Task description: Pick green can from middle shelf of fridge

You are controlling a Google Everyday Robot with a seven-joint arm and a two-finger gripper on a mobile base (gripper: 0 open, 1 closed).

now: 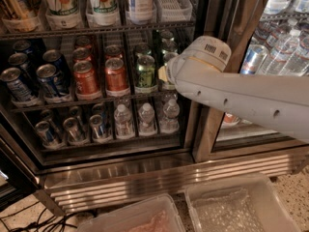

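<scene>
The green can [145, 72] stands upright at the front of the middle shelf [67, 102], a dark wire rack in the open fridge [145, 178]. A second green can [142, 50] stands behind it. My white arm [241, 98] reaches in from the right. My gripper [163, 75] is at the arm's end, just right of the green can at the same height, mostly hidden behind the wrist housing [205, 57]. I cannot tell whether it touches the can.
Orange-red cans [87, 79] and blue cans [48, 81] stand left of the green can. Water bottles [145, 120] and silver cans [72, 129] fill the lower shelf. The door post [217, 129] is beside the arm. Two plastic bins [236, 207] lie on the floor.
</scene>
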